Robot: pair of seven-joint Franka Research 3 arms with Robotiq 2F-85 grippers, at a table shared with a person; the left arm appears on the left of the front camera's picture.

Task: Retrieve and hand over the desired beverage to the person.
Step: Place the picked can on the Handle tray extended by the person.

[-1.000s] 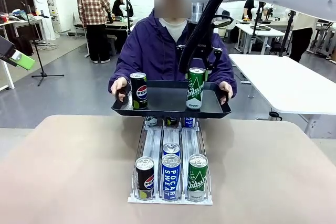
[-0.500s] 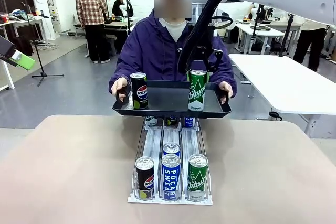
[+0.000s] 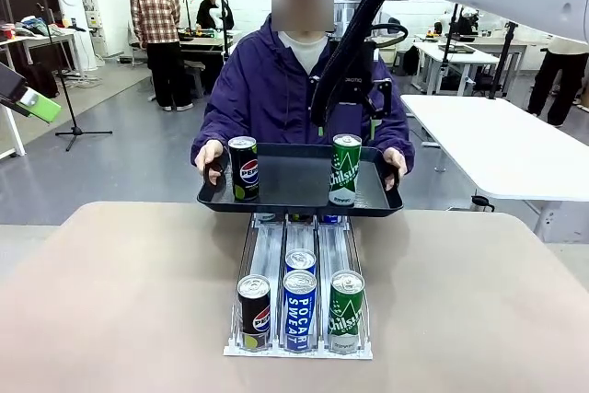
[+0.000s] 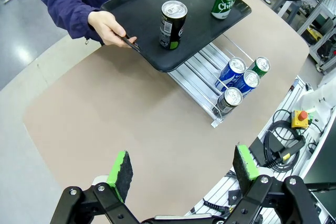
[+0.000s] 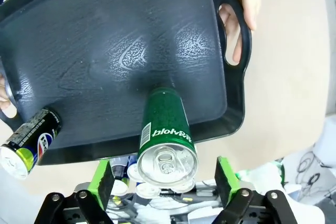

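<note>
Front view: nearest on the tabletop [image 3: 110, 301], a dispenser rack [image 3: 299, 255] holds three cans at its front. Beyond it the person [image 3: 276, 89] holds a black tray [image 3: 294, 181] carrying a Pepsi can [image 3: 243, 168] and a green Chilsung can [image 3: 345, 169]. The right gripper [image 5: 164, 178] hangs above the green can, jaws released. The left gripper [image 4: 181, 169] hovers with jaws spread, holding nothing.

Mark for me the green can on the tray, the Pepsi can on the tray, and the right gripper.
green can [image 3: 345, 170], front view, middle of its label.
Pepsi can [image 3: 244, 169], front view, on the logo.
right gripper [image 5: 165, 176], right wrist view, midway between its open fingertips.
</note>
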